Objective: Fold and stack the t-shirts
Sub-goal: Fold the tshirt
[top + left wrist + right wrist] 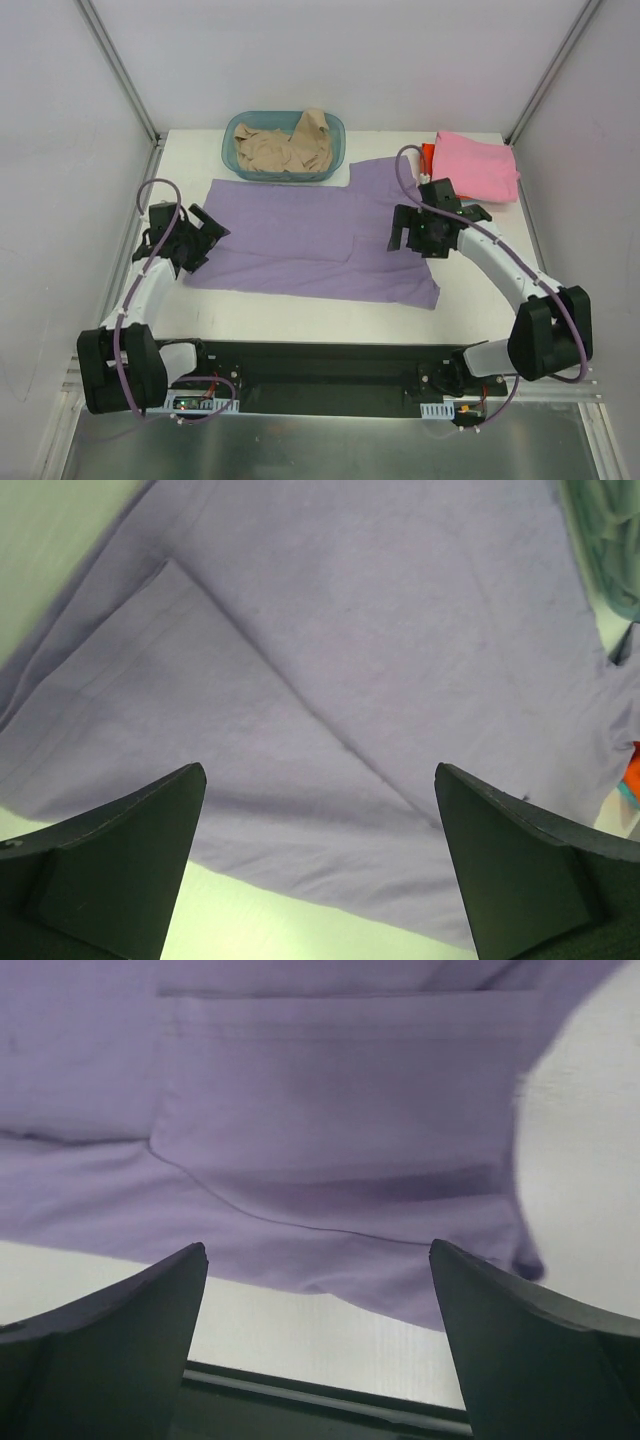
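No legible text, label, brand, number or sign in any of the three views. White strip (440, 410) on the base rail (330, 375) at the near worktop edge: too small to tell whether marked.

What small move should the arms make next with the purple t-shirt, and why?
The purple t-shirt lies flat and partly folded. The left gripper hovers open at its left edge, the right gripper open over its right side, neither holding anything. So probably lower both and pinch the cloth for a further fold.
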You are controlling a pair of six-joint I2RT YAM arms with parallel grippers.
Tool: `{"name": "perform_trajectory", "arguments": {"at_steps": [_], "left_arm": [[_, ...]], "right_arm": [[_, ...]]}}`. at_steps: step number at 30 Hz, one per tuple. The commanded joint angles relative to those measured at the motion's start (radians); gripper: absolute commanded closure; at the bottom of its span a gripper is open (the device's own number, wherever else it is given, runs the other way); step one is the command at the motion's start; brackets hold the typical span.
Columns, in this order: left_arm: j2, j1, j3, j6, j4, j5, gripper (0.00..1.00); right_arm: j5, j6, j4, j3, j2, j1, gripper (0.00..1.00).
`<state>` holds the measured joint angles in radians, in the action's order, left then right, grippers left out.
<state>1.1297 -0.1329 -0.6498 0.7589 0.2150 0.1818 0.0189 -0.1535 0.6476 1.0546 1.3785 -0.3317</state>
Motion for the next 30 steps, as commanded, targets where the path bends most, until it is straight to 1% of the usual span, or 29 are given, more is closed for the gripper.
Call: {"name": "perform_trajectory", "arguments": {"at_steps": [1, 3, 5, 8, 10, 13, 16, 19, 20, 22, 23, 24, 25, 28, 30], "left_arm": [[0.120, 0.033, -0.089, 0.017, -0.025, 0.039, 0.01], [0.213, 0.038, -0.114, 0.016, -0.028, 0.059, 0.01], [0.283, 0.042, -0.134, 0.016, -0.031, 0.039, 0.01], [0.340, 0.041, -0.133, 0.007, -0.031, -0.005, 0.01], [0.354, 0.041, -0.110, -0.003, -0.026, -0.037, 0.01], [0.354, 0.038, -0.061, -0.012, 0.000, -0.064, 0.01], [0.303, 0.032, 0.015, -0.030, 0.023, -0.097, 0.01], [0.205, 0.033, 0.097, -0.033, 0.070, -0.113, 0.01], [0.143, 0.032, 0.119, -0.029, 0.092, -0.131, 0.00], [0.073, 0.032, 0.182, -0.010, 0.148, -0.160, 0.01], [-0.002, 0.032, 0.202, -0.001, 0.167, -0.175, 0.01], [-0.042, 0.032, 0.235, 0.017, 0.187, -0.201, 0.01], [-0.083, 0.032, 0.251, 0.022, 0.225, -0.202, 0.01], [-0.279, 0.033, 0.298, 0.048, 0.289, -0.205, 0.01], [-0.342, 0.032, 0.321, 0.074, 0.323, -0.215, 0.01]], "right_arm": [[0.162, -0.044, -0.146, -0.042, 0.097, -0.059, 0.03], [0.151, -0.058, -0.163, -0.036, 0.148, -0.069, 0.03], [0.159, -0.066, -0.184, -0.035, 0.227, -0.069, 0.03], [0.171, -0.075, -0.193, -0.045, 0.315, -0.069, 0.03], [0.177, -0.084, -0.197, -0.082, 0.332, -0.069, 0.03], [0.204, -0.090, -0.213, -0.160, 0.312, -0.069, 0.03], [0.185, -0.081, -0.200, -0.238, 0.243, -0.070, 0.03], [0.205, -0.077, -0.164, -0.298, 0.171, -0.073, 0.03], [0.213, -0.078, -0.145, -0.310, 0.154, -0.078, 0.03], [0.211, -0.089, -0.132, -0.352, 0.105, -0.085, 0.03], [0.211, -0.098, -0.115, -0.364, 0.088, -0.096, 0.03], [0.211, -0.104, -0.108, -0.378, 0.074, -0.104, 0.03], [0.210, -0.112, -0.106, -0.393, 0.042, -0.110, 0.03], [0.214, -0.135, -0.085, -0.441, -0.005, -0.119, 0.03], [0.214, -0.142, -0.075, -0.453, -0.031, -0.125, 0.03]]}}
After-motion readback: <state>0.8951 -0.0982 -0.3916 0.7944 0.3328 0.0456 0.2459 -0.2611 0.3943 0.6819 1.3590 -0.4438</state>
